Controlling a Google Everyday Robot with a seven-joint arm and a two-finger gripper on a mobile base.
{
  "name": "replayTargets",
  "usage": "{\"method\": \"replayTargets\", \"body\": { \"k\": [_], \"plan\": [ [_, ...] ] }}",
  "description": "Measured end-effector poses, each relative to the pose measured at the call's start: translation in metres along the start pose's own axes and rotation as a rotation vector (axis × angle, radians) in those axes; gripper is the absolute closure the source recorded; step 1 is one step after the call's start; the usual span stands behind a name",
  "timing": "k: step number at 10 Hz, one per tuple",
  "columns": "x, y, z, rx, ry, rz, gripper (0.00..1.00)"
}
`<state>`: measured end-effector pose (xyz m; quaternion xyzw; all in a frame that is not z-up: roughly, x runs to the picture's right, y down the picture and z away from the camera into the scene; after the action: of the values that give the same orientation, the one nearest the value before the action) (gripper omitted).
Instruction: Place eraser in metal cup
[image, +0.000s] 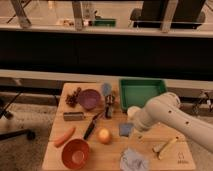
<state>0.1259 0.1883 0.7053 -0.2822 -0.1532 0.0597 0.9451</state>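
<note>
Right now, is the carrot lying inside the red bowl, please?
No, the carrot lies on the board beside the red bowl; the gripper is holding the blue object.

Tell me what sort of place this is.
Probably an office or lab test area: a wooden table laid with mixed props, a green tray, a rolling chair's base at left. The gripper holds the blue object near the table's middle.

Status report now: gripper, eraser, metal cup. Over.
Gripper holding blue pad, right of centre. Eraser, likely the grey block, lies left, untouched. Metal cup beside purple bowl; black tool below them.
</note>
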Motion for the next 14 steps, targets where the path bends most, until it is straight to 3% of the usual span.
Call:
{"method": "replayTargets", "body": {
  "k": [6, 14],
  "plan": [
    [-0.024, -0.014, 0.002, -0.017, -0.048, -0.038, 1.00],
    [-0.057, -0.045, 0.020, -0.033, -0.064, -0.073, 1.00]
  ]
}}
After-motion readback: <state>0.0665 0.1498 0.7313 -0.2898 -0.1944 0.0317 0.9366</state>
